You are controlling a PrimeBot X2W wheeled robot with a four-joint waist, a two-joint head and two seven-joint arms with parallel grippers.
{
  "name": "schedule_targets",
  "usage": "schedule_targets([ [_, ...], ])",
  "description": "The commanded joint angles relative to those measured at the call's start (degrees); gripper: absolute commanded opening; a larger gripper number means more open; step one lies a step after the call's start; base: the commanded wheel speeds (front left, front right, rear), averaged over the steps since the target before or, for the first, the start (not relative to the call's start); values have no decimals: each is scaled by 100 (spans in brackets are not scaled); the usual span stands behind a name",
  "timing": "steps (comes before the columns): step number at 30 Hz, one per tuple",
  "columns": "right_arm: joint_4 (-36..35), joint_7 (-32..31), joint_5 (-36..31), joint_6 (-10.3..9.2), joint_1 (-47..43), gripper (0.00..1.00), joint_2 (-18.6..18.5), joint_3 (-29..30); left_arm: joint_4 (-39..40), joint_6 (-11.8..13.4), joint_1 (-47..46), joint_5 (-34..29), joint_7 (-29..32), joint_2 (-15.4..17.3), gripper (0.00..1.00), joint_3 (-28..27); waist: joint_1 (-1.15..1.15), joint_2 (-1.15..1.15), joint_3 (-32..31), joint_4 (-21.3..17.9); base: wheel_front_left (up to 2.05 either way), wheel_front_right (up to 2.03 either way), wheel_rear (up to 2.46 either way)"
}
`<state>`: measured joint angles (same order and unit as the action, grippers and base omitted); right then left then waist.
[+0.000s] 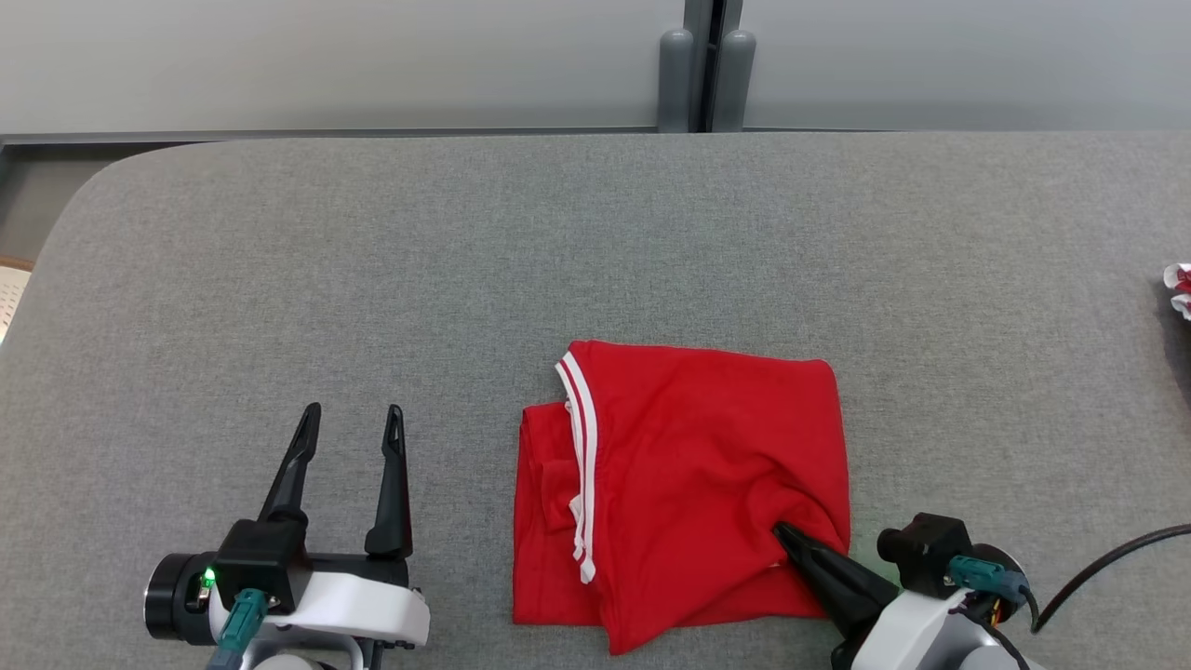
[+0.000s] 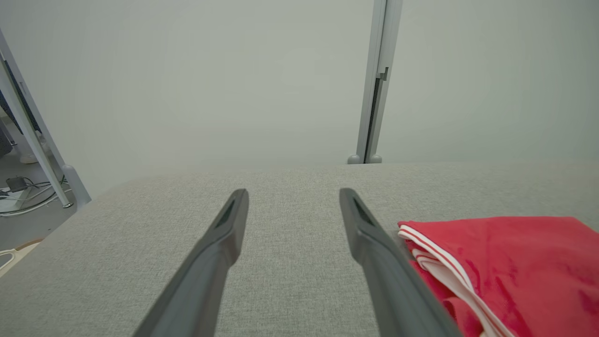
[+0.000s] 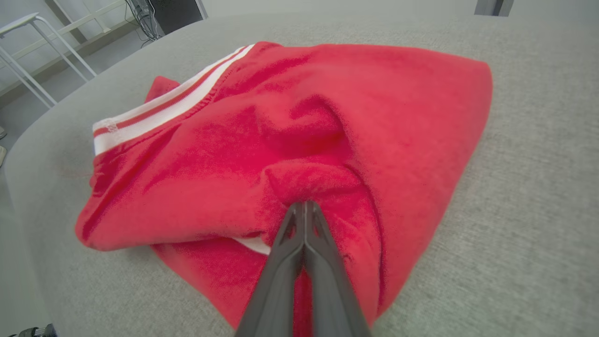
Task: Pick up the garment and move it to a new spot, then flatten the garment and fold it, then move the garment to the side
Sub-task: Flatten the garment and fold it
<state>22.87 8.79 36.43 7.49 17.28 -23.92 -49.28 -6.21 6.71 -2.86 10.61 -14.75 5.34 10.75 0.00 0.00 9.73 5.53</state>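
I have the red garment lying on the grey table, toward the table's near edge and a little right of its middle. It is folded into a rough rectangle, with a white-striped band running down the side that faces the table's left end and a second layer of red showing beyond that band.

My right gripper comes in over the table's near edge, on the right. Its two dark fingers are pressed together on a pinch of the red cloth. In the right wrist view the fabric bunches into a ridge at the tips, with creases running off across the top layer.

My left gripper sits over the table's near-left part, fingers spread wide, with bare grey surface between them, apart from the cloth.

At the table's right end I see a small white-and-red item, too cropped to identify. A black cable arcs over the table's near-right corner.
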Motion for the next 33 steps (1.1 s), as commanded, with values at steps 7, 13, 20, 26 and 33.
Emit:
schedule_targets([
  [7, 178, 14, 632, 0, 252, 0, -159, -763, 1, 38, -121, 22, -38, 25, 100, -52, 0, 0, 58, -34, 0, 0, 0],
  [13, 240, 19, 1136, -1, 294, 0, -188, -1303, -12, 44, -123, 26, -47, 17, 100, -75, 0, 0, 83, -24, 0, 0, 0],
  [20, -180, 333, 1603, 0, 319, 0, -281, -1521, 5, 48, -44, 49, -46, 2, 100, -118, 0, 0, 29, -35, 0, 0, 0],
  [26, -882, 492, 1443, 0, 218, 0, -550, -1296, 8, 49, 88, 55, -47, 32, 100, -174, 0, 0, -110, -113, 0, 0, 0],
  [33, -1888, 546, 1125, 0, -315, 0, -895, -251, -1, 55, 260, 69, -47, 90, 100, -257, 0, 0, -383, -244, 0, 0, 0],
])
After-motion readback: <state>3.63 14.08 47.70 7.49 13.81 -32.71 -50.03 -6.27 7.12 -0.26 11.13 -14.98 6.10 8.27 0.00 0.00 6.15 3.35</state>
